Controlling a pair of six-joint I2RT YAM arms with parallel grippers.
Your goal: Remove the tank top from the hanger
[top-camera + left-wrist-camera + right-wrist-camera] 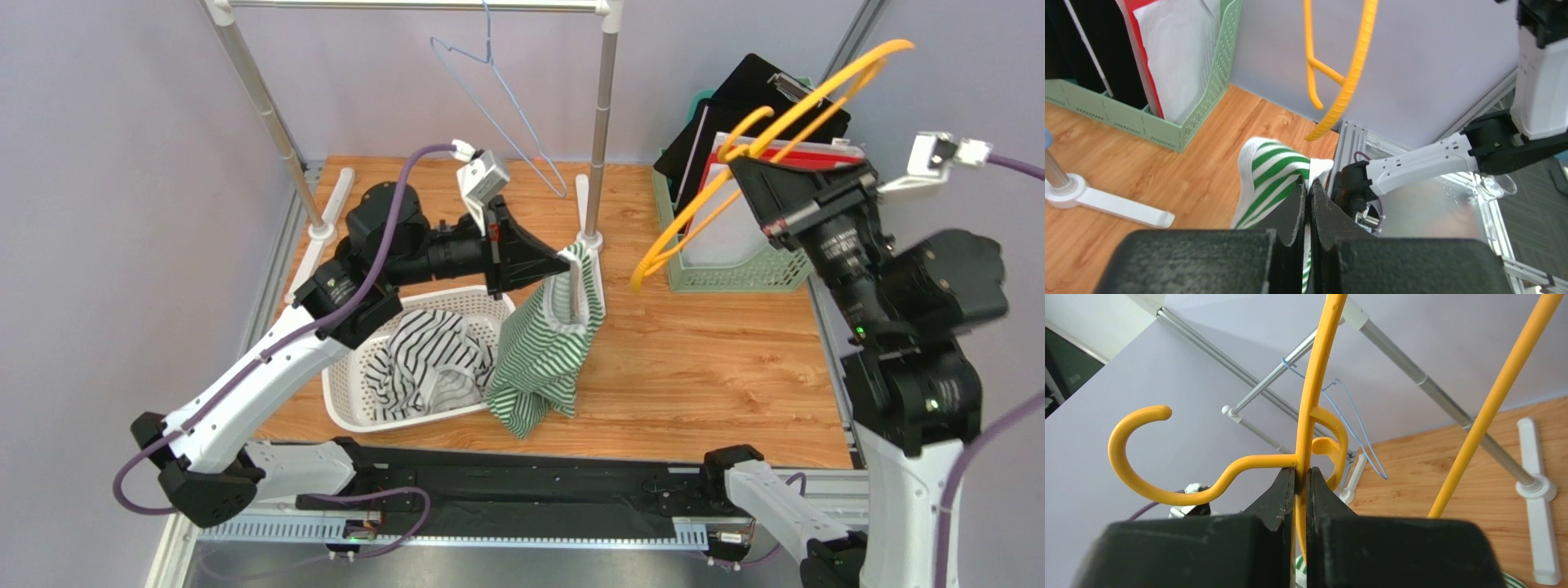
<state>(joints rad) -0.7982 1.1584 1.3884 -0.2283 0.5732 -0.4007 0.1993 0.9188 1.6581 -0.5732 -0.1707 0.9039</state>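
Observation:
The green-and-white striped tank top (546, 349) hangs free from my left gripper (567, 255), which is shut on its upper edge above the table. In the left wrist view the fabric (1269, 177) is pinched at my left gripper (1309, 187). My right gripper (751, 181) is shut on the yellow hanger (761, 135) and holds it up in the air at the right, apart from the top. In the right wrist view my right gripper (1301, 473) pinches the hanger (1315, 386) near its hook. The hanger carries no garment.
A white basket (356, 410) with black-and-white striped cloth (423, 361) sits at the left front. A clothes rail post (597, 147) with a white foot stands behind the top, a blue wire hanger (509, 110) on the rail. A green file rack (736, 263) stands back right.

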